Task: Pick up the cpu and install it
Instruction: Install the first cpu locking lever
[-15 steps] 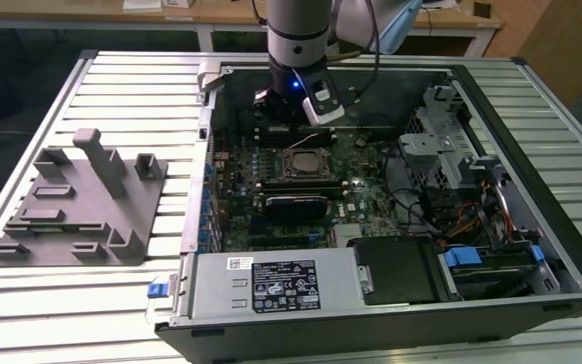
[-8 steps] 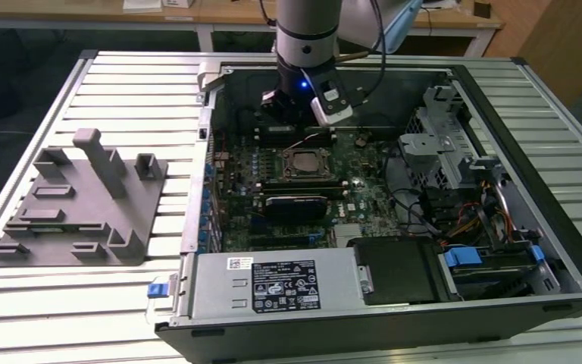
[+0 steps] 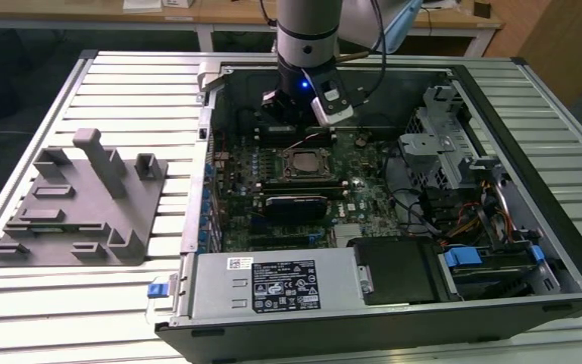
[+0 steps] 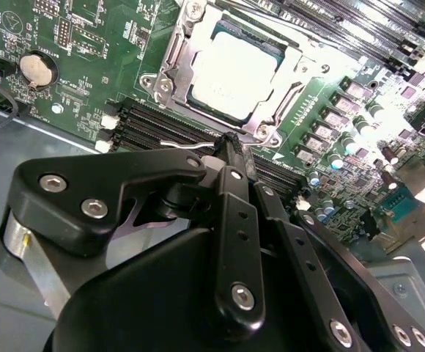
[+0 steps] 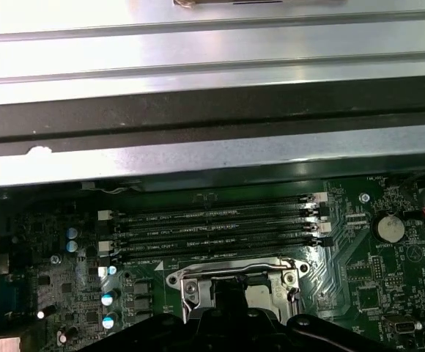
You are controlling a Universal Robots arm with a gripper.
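Observation:
The cpu [image 4: 231,66], a silver-topped square chip, lies flat inside the metal-framed socket [image 4: 170,67] on the green motherboard. The exterior view places the cpu [image 3: 301,161] mid-board in the open computer case. My gripper [image 4: 231,147] hangs just beyond the socket, over the black memory slots [image 4: 154,126], with its fingers drawn together and nothing between them. It is apart from the chip. In the exterior view the gripper [image 3: 287,125] sits under the arm near the case's far wall. In the first wrist view, the gripper's black body hides part of the cpu [image 5: 262,295].
A grey plastic fixture block [image 3: 79,201] stands on the slatted table at the exterior view's left. Inside the case [image 3: 202,106], a power supply [image 3: 270,284] fills the near side, and a drive cage [image 3: 438,148] with cables lines the exterior view's right.

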